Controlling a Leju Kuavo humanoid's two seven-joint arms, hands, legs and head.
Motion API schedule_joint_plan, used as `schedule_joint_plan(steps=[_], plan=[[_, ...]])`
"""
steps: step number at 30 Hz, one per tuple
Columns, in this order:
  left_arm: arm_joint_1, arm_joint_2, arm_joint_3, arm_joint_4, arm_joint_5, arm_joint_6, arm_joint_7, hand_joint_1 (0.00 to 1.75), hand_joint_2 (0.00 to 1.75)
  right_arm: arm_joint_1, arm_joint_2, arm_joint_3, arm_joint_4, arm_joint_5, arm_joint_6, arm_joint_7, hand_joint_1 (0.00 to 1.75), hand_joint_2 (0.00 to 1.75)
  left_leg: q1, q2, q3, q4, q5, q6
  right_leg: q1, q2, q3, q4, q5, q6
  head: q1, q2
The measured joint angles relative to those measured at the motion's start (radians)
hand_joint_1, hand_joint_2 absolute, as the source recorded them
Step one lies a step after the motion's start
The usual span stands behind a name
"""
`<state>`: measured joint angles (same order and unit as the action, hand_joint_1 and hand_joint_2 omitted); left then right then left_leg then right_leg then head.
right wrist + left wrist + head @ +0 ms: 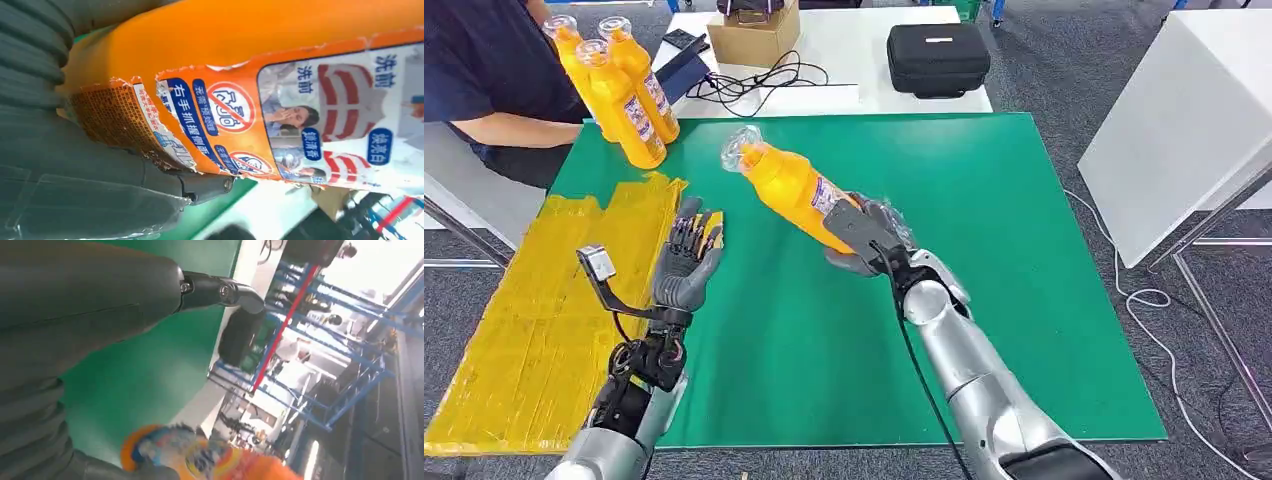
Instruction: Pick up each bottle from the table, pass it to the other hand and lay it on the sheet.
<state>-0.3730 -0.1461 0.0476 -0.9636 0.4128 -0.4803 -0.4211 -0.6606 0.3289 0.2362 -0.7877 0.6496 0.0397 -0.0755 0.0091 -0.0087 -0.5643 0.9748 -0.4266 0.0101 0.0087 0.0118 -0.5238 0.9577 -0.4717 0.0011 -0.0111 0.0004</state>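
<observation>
Handover pending: right hand [864,232] grips an orange bottle [789,185] at frame centre, left hand [690,258] apparently open beside the bare yellow sheet [534,320]; three bottles [619,85] wait upper left

Head view looks down; both close wrist views share the bottle [796,190].

bottles: 4 [790,187] | yellow sheet: 1 [544,310] | black case: 1 [938,57] | cardboard box: 1 [754,40]

Looks like a robotics lab/workshop: blue metal racking [320,365], white worktables [864,40] w/ cables [759,80], black equipment case [938,58], grey carpet.
</observation>
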Motion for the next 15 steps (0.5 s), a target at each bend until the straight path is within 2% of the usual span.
schedule_joint_plan(steps=[5, 7, 13, 15], plan=[[-0.008, -0.026, -0.062, -0.002, 0.048, 0.013, 0.006, 0.0, 1.75, -0.023, 0.027, 0.067, 0.086, -0.101, -0.011, 0.046, 1.75, 1.75, 0.0, 0.0, -0.001, 0.0, 0.0, 0.0, 0.0, 0.0, 0.0, 0.0, 0.0, 0.0, 0.0, 0.0], [-0.009, -0.029, -0.081, -0.009, 0.07, 0.026, 0.011, 0.0, 1.75, -0.037, 0.034, 0.14, 0.113, -0.206, -0.024, 0.074, 1.75, 1.75, 0.0, 0.0, -0.001, 0.0, 0.0, 0.0, 0.0, 0.0, 0.0, 0.0, 0.0, 0.0, 0.0, 0.0], [-0.008, -0.03, -0.085, -0.011, 0.074, 0.029, 0.013, 0.0, 1.75, -0.04, 0.035, 0.16, 0.118, -0.231, -0.027, 0.082, 1.75, 1.75, 0.0, 0.0, -0.001, 0.0, 0.0, 0.0, 0.0, 0.0, 0.0, 0.0, 0.0, 0.0, 0.0, 0.0], [-0.007, -0.031, -0.094, -0.019, 0.087, 0.037, 0.014, 0.0, 1.75, -0.048, 0.037, 0.21, 0.129, -0.293, -0.035, 0.101, 1.75, 1.75, 0.0, 0.0, -0.001, 0.0, 0.0, 0.0, 0.0, 0.0, 0.0, 0.0, 0.0, 0.0, 0.0, 0.0]])
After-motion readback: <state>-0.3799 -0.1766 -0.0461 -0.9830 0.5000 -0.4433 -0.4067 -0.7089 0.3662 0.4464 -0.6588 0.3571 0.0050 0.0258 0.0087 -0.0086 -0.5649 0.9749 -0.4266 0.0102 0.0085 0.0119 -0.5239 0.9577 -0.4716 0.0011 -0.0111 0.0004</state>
